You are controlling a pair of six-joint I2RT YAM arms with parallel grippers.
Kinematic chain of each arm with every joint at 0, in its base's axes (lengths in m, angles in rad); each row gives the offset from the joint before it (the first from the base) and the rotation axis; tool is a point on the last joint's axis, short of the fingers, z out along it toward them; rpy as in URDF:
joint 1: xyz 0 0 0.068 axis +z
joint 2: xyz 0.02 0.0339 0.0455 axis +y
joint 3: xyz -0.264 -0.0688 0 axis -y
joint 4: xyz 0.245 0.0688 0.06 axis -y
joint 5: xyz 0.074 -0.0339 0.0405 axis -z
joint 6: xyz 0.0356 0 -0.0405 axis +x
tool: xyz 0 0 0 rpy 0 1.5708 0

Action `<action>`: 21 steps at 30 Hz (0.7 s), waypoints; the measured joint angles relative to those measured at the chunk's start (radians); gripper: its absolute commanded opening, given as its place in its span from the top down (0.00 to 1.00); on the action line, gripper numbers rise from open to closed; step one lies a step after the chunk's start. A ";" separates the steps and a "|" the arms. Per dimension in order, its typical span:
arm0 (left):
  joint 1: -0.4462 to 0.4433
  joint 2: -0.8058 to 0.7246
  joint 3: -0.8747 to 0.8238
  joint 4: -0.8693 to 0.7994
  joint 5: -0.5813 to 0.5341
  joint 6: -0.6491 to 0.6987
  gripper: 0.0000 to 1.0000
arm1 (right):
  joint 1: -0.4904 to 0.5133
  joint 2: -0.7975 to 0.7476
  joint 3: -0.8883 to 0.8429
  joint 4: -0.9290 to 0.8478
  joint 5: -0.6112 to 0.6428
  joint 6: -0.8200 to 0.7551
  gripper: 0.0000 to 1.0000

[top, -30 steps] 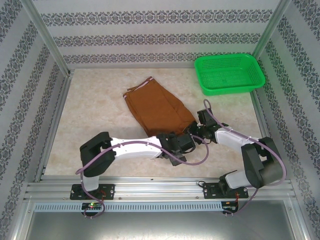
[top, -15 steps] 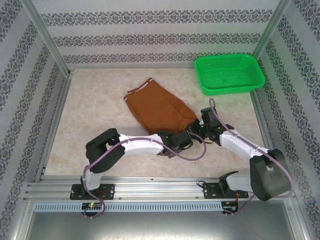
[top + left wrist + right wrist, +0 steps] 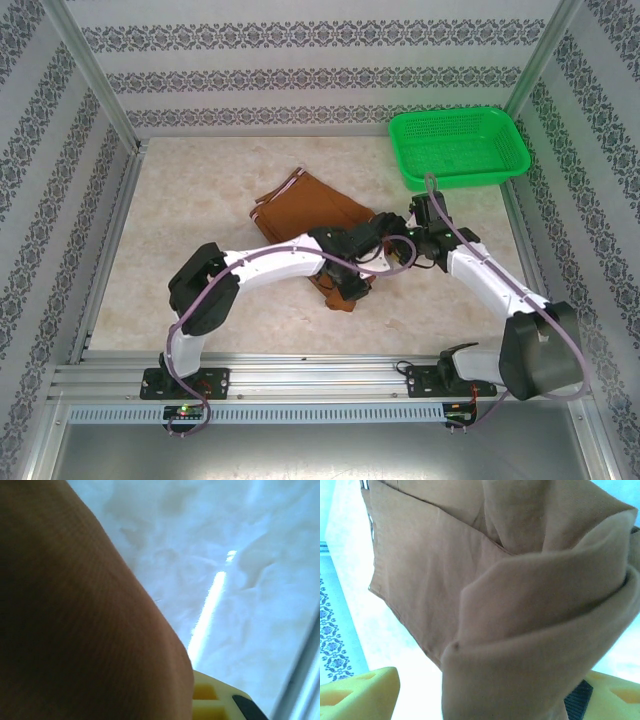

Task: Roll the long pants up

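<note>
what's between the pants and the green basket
Bare tabletop lies there, seen from the top camera; the long pants and green basket sit apart.

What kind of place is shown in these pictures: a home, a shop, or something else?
Most likely a robot test booth, not a home: an aluminium frame holds wallpaper-patterned wall panels around a small table, and a left arm and a right arm are bolted to a rail at its near edge.

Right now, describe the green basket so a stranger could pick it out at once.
Start at the pale table and go to its far right corner. The green basket sits there, a meshed plastic rectangle; the nearby long pants are rust-brown cloth.
</note>
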 measured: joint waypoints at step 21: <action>0.283 0.193 0.086 -0.217 0.974 0.111 1.00 | -0.018 -0.014 -0.103 0.021 -0.023 -0.019 0.15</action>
